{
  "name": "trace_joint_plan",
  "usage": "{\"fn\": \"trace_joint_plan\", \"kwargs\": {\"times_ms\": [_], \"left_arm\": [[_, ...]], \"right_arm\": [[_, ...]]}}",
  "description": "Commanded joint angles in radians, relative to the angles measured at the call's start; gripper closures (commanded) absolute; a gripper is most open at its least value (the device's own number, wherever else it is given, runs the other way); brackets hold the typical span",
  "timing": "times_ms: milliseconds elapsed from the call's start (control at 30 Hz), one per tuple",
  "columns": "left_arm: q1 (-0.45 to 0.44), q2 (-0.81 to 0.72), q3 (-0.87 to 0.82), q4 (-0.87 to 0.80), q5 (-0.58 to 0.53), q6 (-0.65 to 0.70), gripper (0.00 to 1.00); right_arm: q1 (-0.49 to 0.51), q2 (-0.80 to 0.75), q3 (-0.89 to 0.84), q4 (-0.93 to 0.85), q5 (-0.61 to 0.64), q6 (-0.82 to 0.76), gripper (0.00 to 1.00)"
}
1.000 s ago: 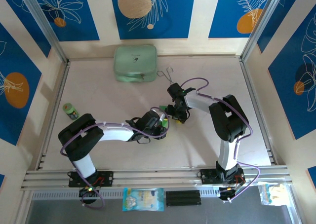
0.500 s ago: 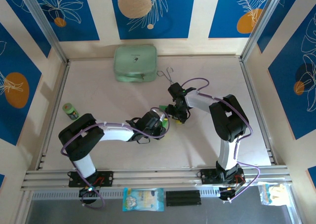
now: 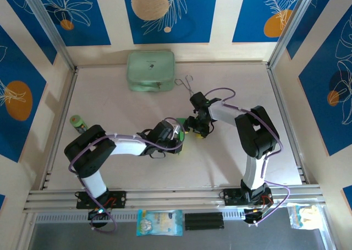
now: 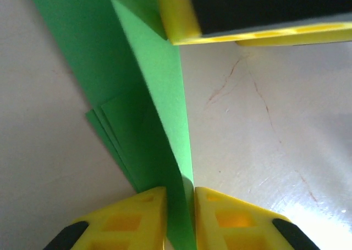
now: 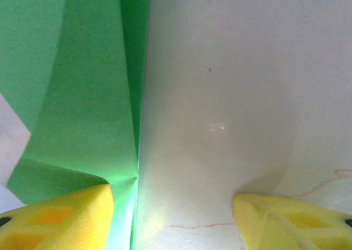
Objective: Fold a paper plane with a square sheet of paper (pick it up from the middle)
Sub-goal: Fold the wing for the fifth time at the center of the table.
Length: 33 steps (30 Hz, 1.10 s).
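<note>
Paper: the folded green paper sheet lies near the middle of the table, between the two grippers. Several stacked layers and long creases are seen in it at close range.

Left gripper: it is brought in from the left edge's side. Its yellow fingers are drawn almost together. A raised fold of the sheet stands between them and appears to be pinched there, though the view is too close for contact to be certain.

Right gripper: its jaws are held wide apart, with bare table between them. One yellow finger is set against the sheet's edge, just beside a sharp crease (the other stands well clear of the paper). Nothing is gripped.

Grippers together: in the top view they are seen just beside each other, with the sheet between them.

Mint-green case: it is laid flat at the table's far edge, left of centre and well apart from the sheet.

Wire tongs: they are placed just beside the case's near right corner, between the case and the right arm.

Small green cylinder: it stands close to the table's left edge, near the left arm's elbow.
</note>
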Motion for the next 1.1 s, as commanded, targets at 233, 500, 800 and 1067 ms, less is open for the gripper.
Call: {"fn": "trace_joint_plan", "kwargs": {"times_ms": [233, 500, 800, 1067], "left_arm": [[0.051, 0.044, -0.054, 0.079, 0.112, -0.078, 0.83], [0.056, 0.041, -0.064, 0.073, 0.112, -0.071, 0.83], [0.06, 0.04, -0.073, 0.072, 0.117, -0.058, 0.83], [0.062, 0.031, -0.073, 0.053, 0.106, -0.054, 0.83]], "right_arm": [[0.011, 0.063, -0.129, 0.278, -0.139, -0.089, 0.36], [-0.012, -0.156, -0.226, 0.429, -0.207, -0.1, 0.36], [-0.022, -0.183, -0.357, 0.675, -0.342, -0.063, 0.57], [-0.029, -0.313, -0.409, 0.606, -0.17, -0.075, 0.53]]}}
